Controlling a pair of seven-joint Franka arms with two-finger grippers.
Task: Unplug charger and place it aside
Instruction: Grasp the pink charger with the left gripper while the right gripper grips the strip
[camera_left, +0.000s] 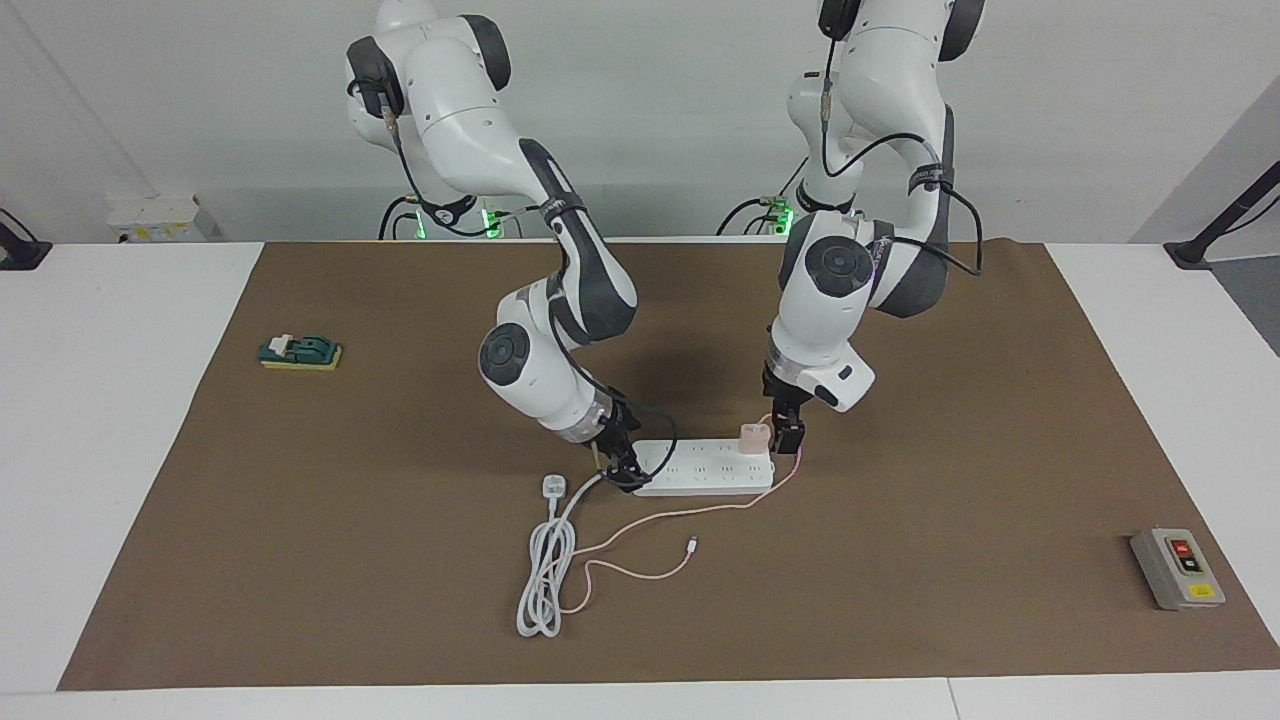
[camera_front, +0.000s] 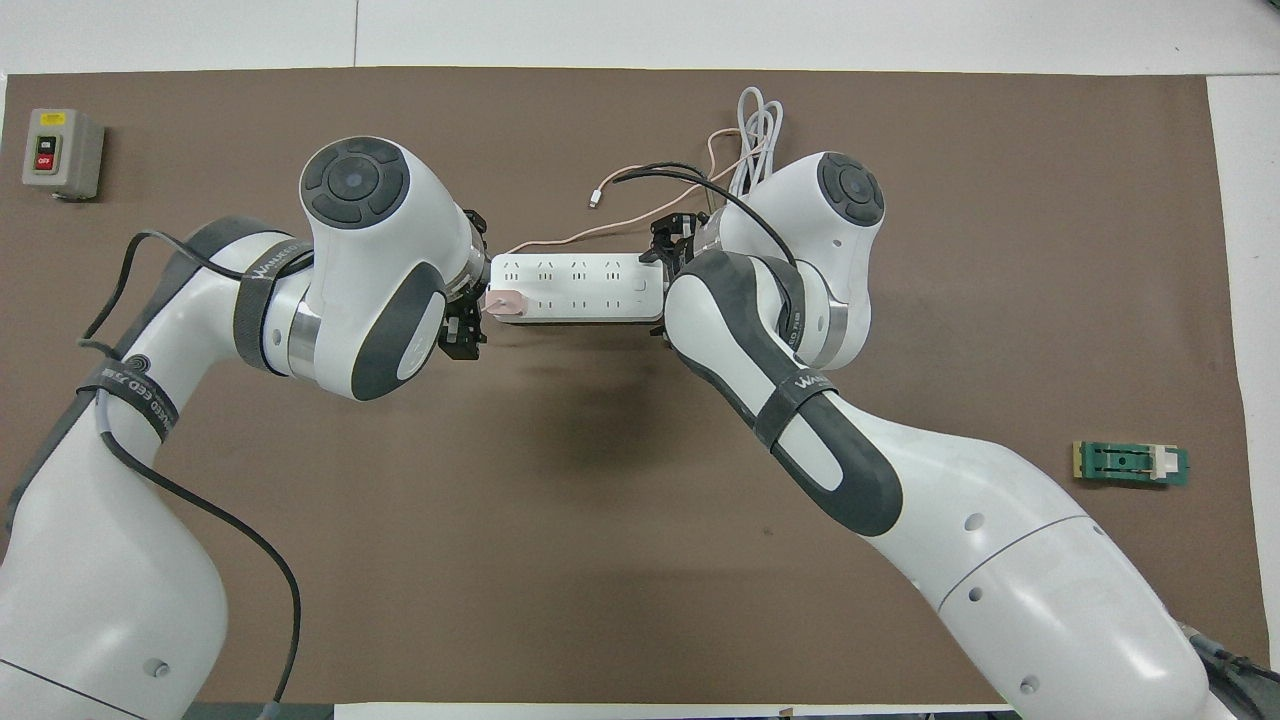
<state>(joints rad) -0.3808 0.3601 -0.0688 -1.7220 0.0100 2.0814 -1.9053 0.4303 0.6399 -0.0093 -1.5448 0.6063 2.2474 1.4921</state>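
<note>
On the worktop (camera_left: 900, 560), the pink charger (camera_left: 753, 437) sat plugged into the power strip's (camera_left: 700, 468) end; the left pincer (camera_left: 786, 432) was beside it, the right pincer (camera_left: 622, 470) at the other end, grips unclear.

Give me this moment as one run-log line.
charger: plugged in power strip | left hand: at charger | right hand: on strip's other end
</note>
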